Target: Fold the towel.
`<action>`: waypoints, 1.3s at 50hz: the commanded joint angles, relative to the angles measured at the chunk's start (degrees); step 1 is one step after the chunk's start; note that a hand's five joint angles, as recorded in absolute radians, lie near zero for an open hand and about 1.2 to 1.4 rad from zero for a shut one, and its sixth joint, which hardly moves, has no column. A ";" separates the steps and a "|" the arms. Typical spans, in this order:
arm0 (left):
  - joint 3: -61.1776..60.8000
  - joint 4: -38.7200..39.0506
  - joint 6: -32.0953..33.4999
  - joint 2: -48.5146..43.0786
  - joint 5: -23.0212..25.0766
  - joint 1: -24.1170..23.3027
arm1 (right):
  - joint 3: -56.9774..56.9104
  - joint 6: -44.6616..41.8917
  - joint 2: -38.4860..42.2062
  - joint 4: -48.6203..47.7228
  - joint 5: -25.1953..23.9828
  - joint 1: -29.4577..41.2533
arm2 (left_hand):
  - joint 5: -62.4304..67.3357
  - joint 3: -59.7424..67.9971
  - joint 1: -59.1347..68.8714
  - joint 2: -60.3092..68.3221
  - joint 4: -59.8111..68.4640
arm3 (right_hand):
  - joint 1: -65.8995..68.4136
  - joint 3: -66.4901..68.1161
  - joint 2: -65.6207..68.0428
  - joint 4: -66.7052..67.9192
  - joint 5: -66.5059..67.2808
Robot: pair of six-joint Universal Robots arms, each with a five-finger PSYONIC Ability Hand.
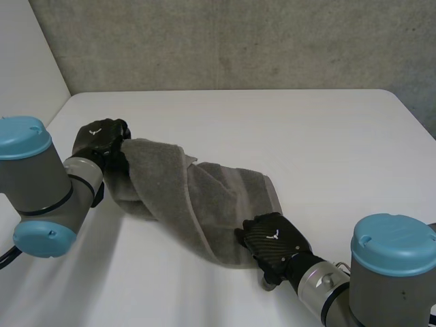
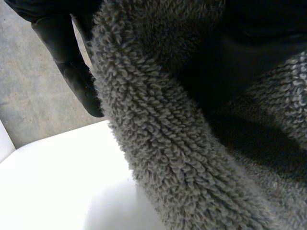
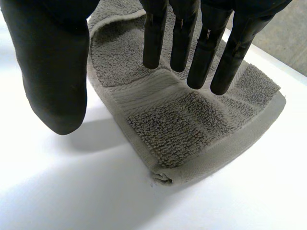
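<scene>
A grey towel point(image 1: 197, 201) lies bunched and twisted in a long roll across the middle of the white table point(image 1: 306, 136). My left hand point(image 1: 102, 144) is at its far left end, fingers curled round the cloth and lifting that end a little. In the left wrist view the towel point(image 2: 182, 143) hangs thick past my thumb point(image 2: 72, 67). My right hand point(image 1: 272, 244) hovers over the towel's near right end with fingers straight and apart. In the right wrist view the fingers point(image 3: 192, 43) and thumb point(image 3: 53, 72) stand above the folded corner point(image 3: 192, 129) without touching it.
A grey concrete wall point(image 1: 238, 41) runs behind the table's far edge. A white panel point(image 1: 27, 61) stands at the far left. Bare table surface spreads to the right and behind the towel.
</scene>
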 commanded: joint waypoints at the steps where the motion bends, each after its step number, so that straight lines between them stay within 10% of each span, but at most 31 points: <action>1: 0.72 4.09 0.54 0.44 0.45 0.07 | -6.52 2.31 2.04 5.70 4.11 1.74 | -14.99 -23.65 -8.74 -13.90 -7.49 | -3.55 -3.78 -4.76 -3.79 -2.03; 65: 0.19 4.18 0.54 0.43 0.63 -0.72 | -10.91 -5.96 8.99 1.49 5.52 0.60 | -14.99 -23.65 -8.74 -13.90 -7.49 | 28.59 28.36 27.38 28.35 30.10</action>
